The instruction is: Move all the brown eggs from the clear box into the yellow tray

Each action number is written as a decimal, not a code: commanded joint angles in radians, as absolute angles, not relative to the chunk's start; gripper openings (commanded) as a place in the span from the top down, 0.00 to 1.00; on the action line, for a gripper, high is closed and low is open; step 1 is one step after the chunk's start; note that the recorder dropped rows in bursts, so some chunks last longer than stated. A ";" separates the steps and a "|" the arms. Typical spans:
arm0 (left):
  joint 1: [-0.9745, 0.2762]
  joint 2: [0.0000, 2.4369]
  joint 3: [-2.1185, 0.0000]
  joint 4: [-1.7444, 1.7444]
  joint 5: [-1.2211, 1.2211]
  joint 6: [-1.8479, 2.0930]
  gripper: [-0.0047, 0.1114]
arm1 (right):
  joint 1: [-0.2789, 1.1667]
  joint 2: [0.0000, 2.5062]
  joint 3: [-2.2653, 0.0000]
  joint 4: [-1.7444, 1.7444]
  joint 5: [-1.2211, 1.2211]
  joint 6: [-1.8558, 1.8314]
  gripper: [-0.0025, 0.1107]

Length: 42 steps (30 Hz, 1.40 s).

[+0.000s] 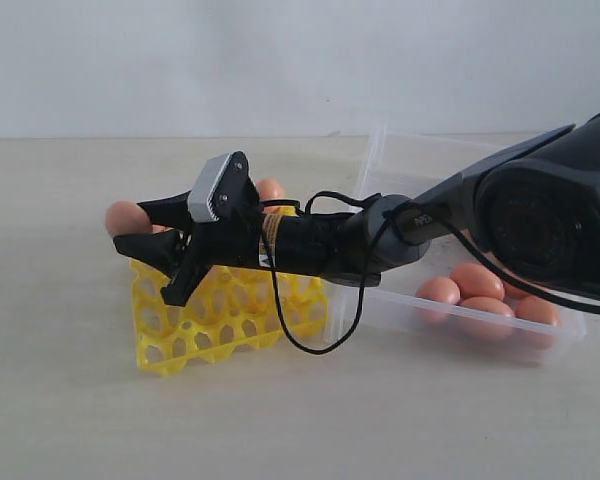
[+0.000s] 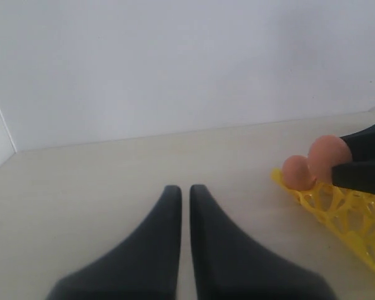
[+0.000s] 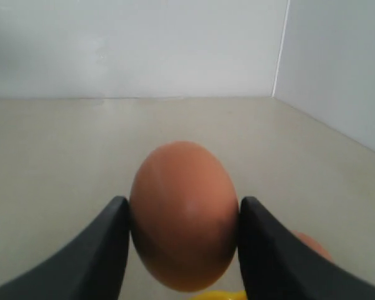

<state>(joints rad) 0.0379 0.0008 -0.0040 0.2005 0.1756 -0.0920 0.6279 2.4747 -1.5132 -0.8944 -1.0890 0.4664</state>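
Note:
My right gripper (image 1: 132, 226) reaches across above the far left corner of the yellow tray (image 1: 220, 312), shut on a brown egg (image 1: 126, 216). In the right wrist view that egg (image 3: 184, 215) fills the gap between both black fingers, with a sliver of the tray (image 3: 222, 295) below. A second egg (image 1: 270, 189) sits at the tray's back, partly hidden by the arm. Several brown eggs (image 1: 477, 282) lie in the clear box (image 1: 380, 165) on the right. My left gripper (image 2: 185, 190) is shut on nothing, high over the table beside the tray (image 2: 344, 212).
The right arm (image 1: 380, 240) and its looping black cable (image 1: 310, 345) span the gap between the tray and the box. A white wall stands behind the beige table (image 1: 70, 400). One egg (image 2: 297, 172) rests in the tray corner seen from the left wrist.

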 commanded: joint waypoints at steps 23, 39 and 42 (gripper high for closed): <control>0.033 0.000 0.000 0.200 0.173 -0.097 0.93 | 0.628 2.517 -1.517 -0.954 -0.935 0.659 0.98; 0.033 0.000 0.000 0.200 0.173 -0.097 0.93 | 0.628 2.524 -1.517 -1.032 -0.863 0.641 0.98; 0.033 0.000 0.000 0.200 0.173 -0.097 0.93 | 0.628 2.524 -1.517 -0.991 -0.878 0.622 0.98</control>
<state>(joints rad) 0.0379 0.0008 -0.0040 0.2005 0.1756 -0.0920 0.6279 2.4915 -1.5302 -0.9963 -0.9540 0.6242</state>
